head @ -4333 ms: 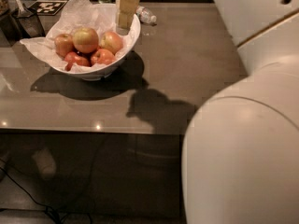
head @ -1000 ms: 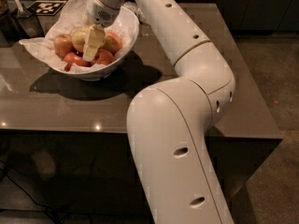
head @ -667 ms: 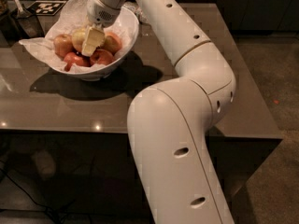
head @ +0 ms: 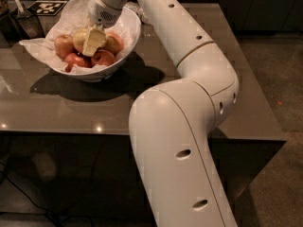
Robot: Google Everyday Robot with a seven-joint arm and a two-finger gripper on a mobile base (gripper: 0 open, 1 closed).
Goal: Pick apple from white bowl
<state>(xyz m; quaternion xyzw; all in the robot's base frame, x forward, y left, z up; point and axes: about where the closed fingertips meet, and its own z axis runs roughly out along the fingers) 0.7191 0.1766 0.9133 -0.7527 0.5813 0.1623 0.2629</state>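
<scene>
The white bowl, lined with crumpled white paper, stands at the back left of the table. Several apples lie in it. The yellow-gold apple sits near the middle, with red apples around it. My gripper reaches down into the bowl from above. It is right against the yellow-gold apple and covers that apple's right side.
The grey-brown table extends to the right and front of the bowl. A dark container with a utensil and a black-and-white marker tag are at the back left. My white arm fills the foreground.
My arm moved to the left and my gripper went from above the bowl's rim down among the apples. Over the last second it has shifted only slightly upward.
</scene>
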